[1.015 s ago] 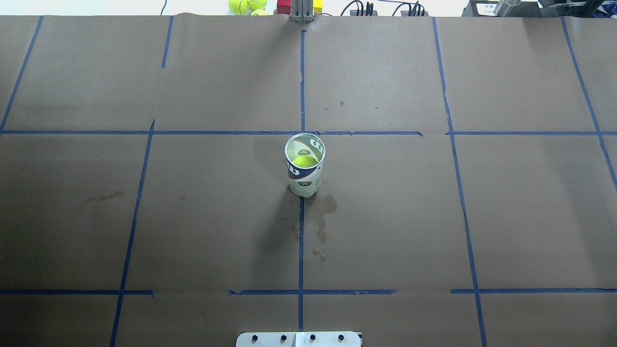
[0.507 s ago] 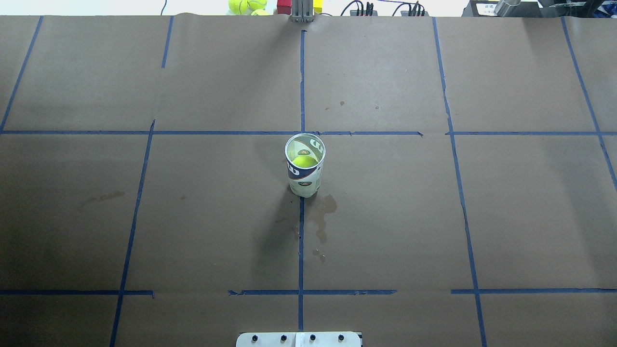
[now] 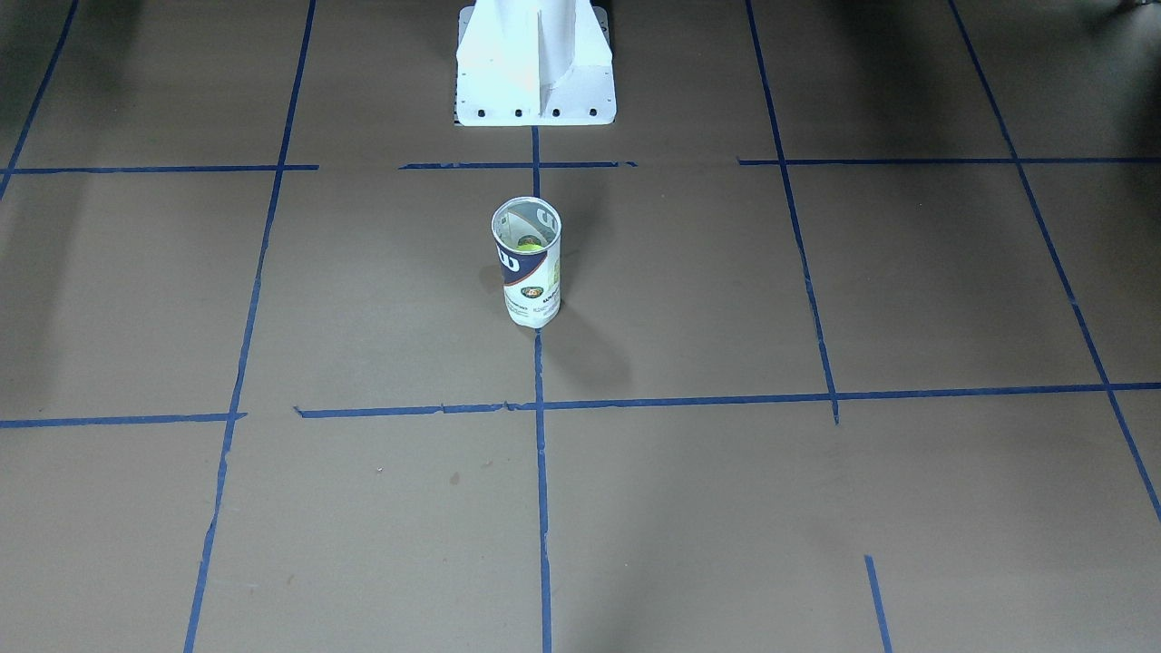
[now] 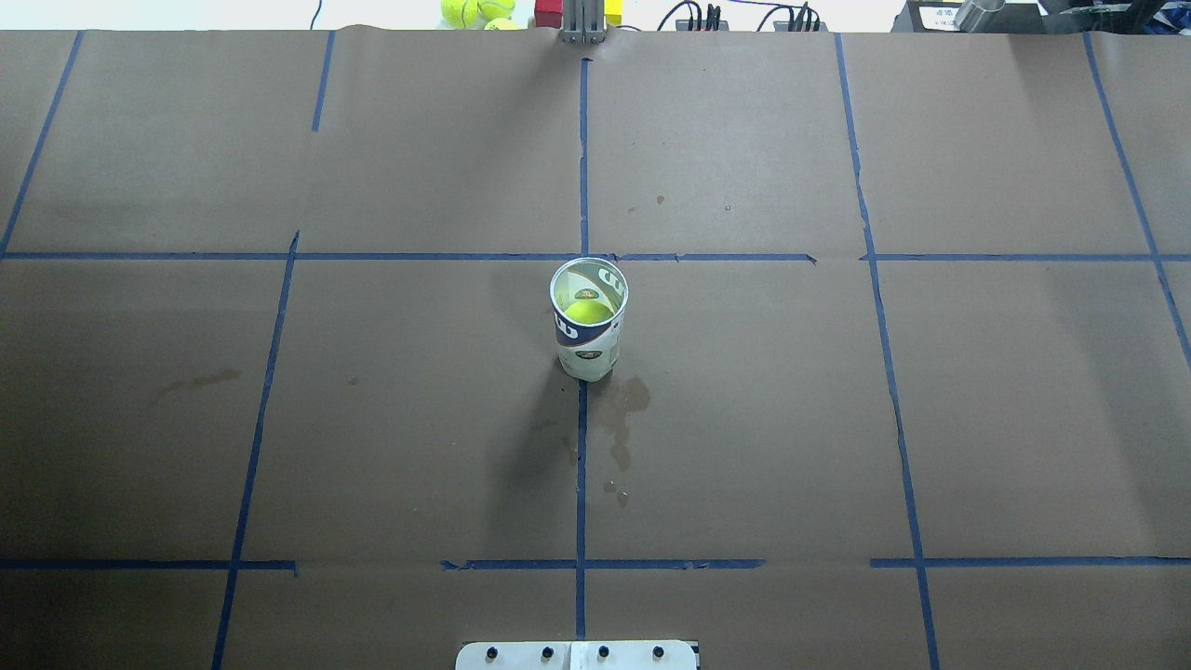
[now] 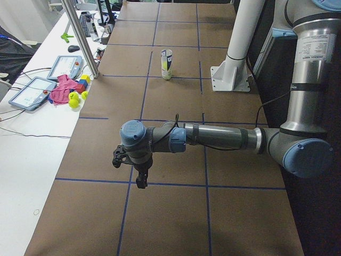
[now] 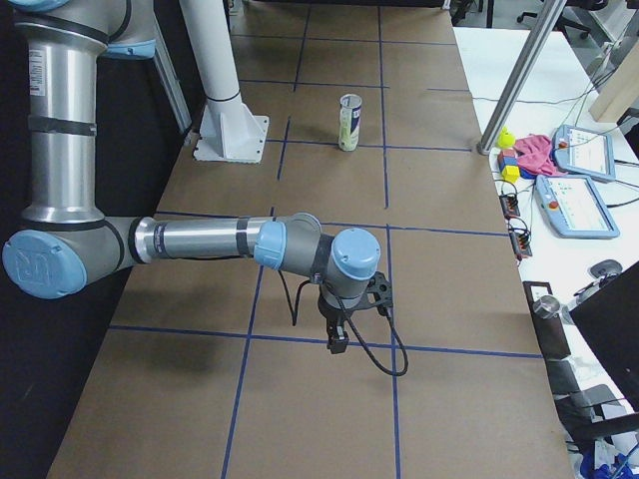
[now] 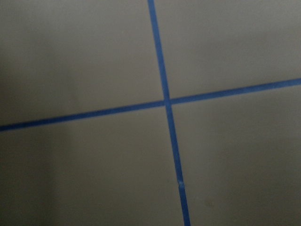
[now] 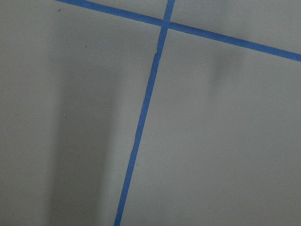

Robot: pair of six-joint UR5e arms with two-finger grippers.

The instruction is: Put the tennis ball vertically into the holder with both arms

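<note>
The can [image 4: 588,321] stands upright with its top open in the middle of the brown tabletop [image 4: 279,419], right on a line of blue tape [image 4: 582,465]. From above you can look down into it and see 1 yellow-green ball [image 4: 586,312] low inside. The view from across the tabletop shows only a small bit of that ball [image 3: 529,244] through the open top. The 2 arms show only in the side views. From one end, the left arm [image 5: 218,137] reaches out well above the tabletop and its black left tool [image 5: 140,181] points down, well apart from the can. From the other end, the right arm [image 6: 200,239] does the same with the right tool [image 6: 336,342], and a black cable [image 6: 387,351] loops beside it. Both tools look small there, but they are open and hold nothing. Each wrist camera shows only brown paper and 2 crossing tape lines. A white post [image 3: 535,63] stands near the can on the robot's side. A dark stain [image 4: 625,409] lies just beside the can's base. Past the far edge sit more yellow balls [image 4: 462,11]. A side desk holds 2 tablets [image 5: 29,92] and a pink cloth [image 5: 63,88].
</note>
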